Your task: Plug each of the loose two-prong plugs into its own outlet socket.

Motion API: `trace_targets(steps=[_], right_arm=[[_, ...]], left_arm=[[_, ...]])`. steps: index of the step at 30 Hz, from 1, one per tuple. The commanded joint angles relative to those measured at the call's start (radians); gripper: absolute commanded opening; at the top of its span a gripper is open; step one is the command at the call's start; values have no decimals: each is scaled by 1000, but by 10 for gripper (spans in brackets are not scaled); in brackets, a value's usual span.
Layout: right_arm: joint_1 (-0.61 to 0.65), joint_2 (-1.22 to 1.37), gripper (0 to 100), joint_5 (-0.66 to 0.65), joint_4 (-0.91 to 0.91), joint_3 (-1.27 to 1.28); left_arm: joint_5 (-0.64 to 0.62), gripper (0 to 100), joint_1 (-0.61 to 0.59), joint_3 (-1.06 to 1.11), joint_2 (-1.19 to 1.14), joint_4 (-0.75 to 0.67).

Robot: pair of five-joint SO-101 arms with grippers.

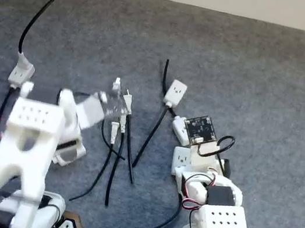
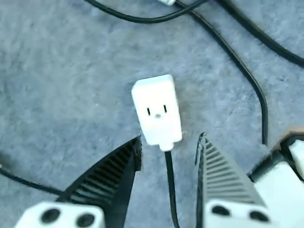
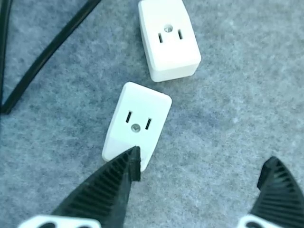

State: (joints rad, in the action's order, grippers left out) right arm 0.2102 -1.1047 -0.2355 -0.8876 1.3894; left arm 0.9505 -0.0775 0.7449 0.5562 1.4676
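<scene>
Grey carpet (image 3: 237, 95); right pincer (image 3: 204, 159) wide open, fingertip (image 3: 127, 166) over a socket (image 3: 137, 118).

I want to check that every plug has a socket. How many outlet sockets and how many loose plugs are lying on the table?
Outlet sockets: 5
Loose plugs: 4 that can be made out
Total: 9

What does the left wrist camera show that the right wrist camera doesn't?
Left wrist view: a single socket whose black cord runs back between the fingers of the open left claw, with loose cables beyond. Right wrist view: a near socket at one fingertip of the open right claw, and a far socket just beyond it. Shared: white sockets, black cable, grey carpet.
</scene>
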Motion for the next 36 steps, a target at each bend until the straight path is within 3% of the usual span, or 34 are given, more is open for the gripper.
trace_targets(steps=[1, 9, 16, 28, 32, 36], right_arm=[[12, 2, 375, 3, 13, -8], [12, 2, 375, 3, 12, -8], [12, 2, 375, 3, 12, -8], [12, 2, 375, 3, 12, -8], [12, 2, 375, 3, 12, -8], [12, 2, 375, 3, 12, -8]], left_arm=[[-26, 207, 12, 188, 81, -141], [-25, 207, -47, 248, -113, -390], [40, 206, -202, 13, -338, -405], [83, 204, -285, -415, -476, -167], [83, 204, -282, -430, -476, -72], [80, 207, -280, -369, -476, -69]])
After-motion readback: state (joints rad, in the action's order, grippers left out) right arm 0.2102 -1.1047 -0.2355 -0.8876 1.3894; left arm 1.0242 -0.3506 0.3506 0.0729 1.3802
